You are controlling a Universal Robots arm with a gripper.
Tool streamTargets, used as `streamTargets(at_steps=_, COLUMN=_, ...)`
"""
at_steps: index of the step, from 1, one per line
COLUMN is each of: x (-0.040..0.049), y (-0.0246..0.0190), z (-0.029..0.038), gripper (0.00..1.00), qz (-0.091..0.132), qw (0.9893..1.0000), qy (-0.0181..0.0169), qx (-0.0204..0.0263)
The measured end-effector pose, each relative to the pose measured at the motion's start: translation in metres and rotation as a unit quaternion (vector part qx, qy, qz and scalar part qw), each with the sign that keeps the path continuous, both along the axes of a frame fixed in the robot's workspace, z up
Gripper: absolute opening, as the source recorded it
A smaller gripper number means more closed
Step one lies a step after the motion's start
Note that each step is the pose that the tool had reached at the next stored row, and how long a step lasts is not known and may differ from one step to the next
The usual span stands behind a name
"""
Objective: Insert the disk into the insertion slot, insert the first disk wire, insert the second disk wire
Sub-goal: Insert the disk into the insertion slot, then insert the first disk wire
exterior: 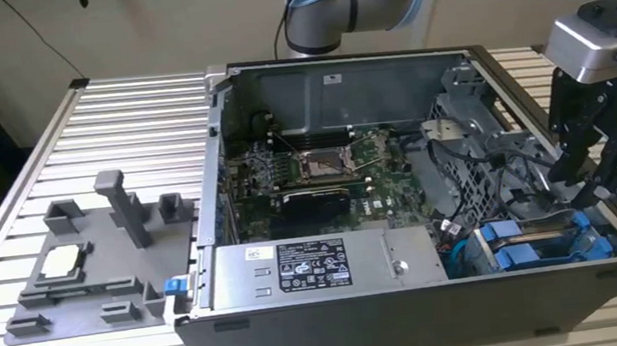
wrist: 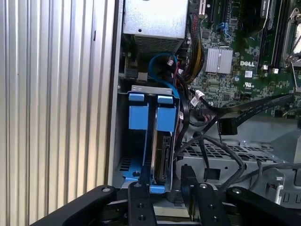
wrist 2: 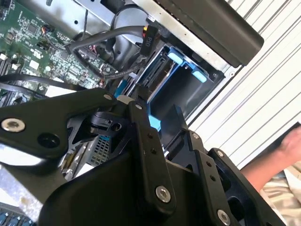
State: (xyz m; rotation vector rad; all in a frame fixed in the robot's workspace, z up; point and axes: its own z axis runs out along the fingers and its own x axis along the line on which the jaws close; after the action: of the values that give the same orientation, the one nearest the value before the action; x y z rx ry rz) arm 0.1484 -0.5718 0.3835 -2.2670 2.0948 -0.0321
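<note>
Gripper [exterior: 594, 182] hovering over the drive-cage corner of the open computer case [exterior: 359, 323], partly open and gripping nothing that shows.

In the first wrist view its two black fingers [wrist: 139, 200] are standing a little apart, one on either side of the disk [wrist: 162, 155]. The disk is sitting in its blue carrier inside the insertion slot [wrist: 151, 88], just beside a second blue carrier [wrist: 138, 117]. A black wire connector [wrist: 188, 175] is showing between the fingers, just beside the disk; I cannot tell whether it is plugged in. Other black wires [wrist: 221, 146] are lying loose across the cage toward the green motherboard [wrist: 244, 61]. A dark grey fixture tray [exterior: 88, 265] is resting on the slatted table [exterior: 132, 131], well apart from the case.
</note>
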Motion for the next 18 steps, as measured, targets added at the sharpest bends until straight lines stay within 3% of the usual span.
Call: streamTargets(at_steps=18, x=0.0108, y=0.0138, z=-0.0045, gripper=0.4, qz=0.018, qw=0.9998, qy=0.0, qx=0.0)
